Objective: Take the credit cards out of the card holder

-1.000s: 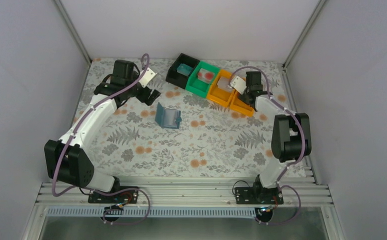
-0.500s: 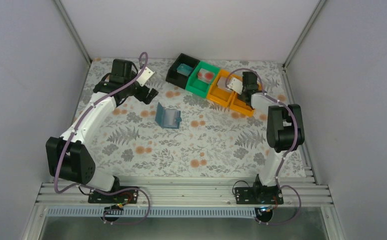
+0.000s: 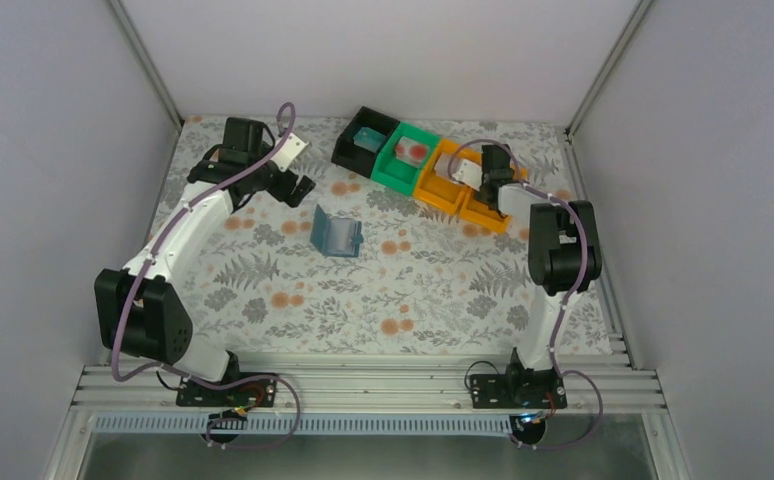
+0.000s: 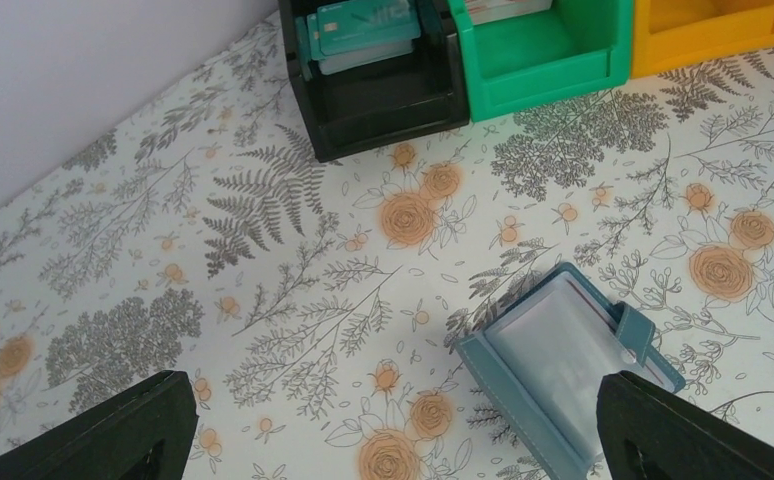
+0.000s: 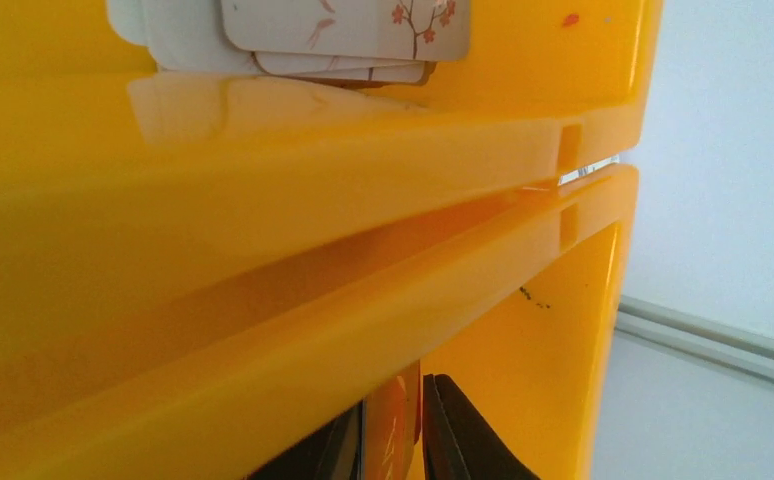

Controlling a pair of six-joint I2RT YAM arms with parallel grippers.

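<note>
Clearly, left pincer gapes wide near card holder; right pincer state unreadable.

One black bin, one green bin, two orange bins, one card holder, two robot arms.

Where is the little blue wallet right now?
In the top view, the wallet sits open on the flowery table, left of the middle. It is in front of the black bin and a little right of the left gripper.
</note>
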